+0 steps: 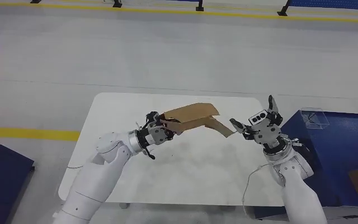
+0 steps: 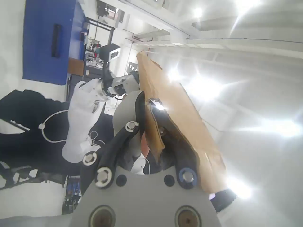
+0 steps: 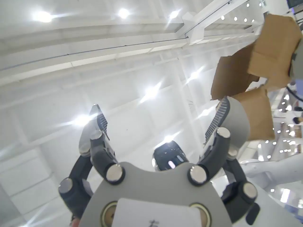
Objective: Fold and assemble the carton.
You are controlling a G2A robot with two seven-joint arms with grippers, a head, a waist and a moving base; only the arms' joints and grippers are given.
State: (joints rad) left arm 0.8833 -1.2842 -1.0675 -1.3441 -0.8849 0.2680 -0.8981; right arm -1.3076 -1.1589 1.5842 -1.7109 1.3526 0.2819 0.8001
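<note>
- The white table (image 1: 184, 168) has rounded corners and stands on a pale grey floor.
- A blue unit (image 1: 330, 151) stands against the table's right side. On it sits what looks like a small clear container (image 1: 313, 117), though the top view is too coarse to be sure.
- The carton (image 1: 193, 116) is brown cardboard, still mostly flat and only partly folded. It is held in the air above the middle of the table, nearer the far edge. One end is at the left arm, and a flap at the other end slopes down toward the right arm. In the left wrist view the carton (image 2: 172, 109) runs away from the camera as a long slanted panel. In the right wrist view the carton (image 3: 272, 48) shows several creased panels and flaps.
- The left gripper (image 1: 162, 130) is clamped on the carton's near end. In its own view the left gripper (image 2: 148, 99) has its jaws pinched narrowly onto the cardboard edge.
- The right gripper (image 1: 251, 111) is above the table's right side, just beside the drooping flap. Its jaws are spread wide and hold nothing, as the right gripper (image 3: 161, 103) shows up close. One of its fingers (image 3: 217, 116) is next to a flap; I cannot tell whether they touch.
</note>
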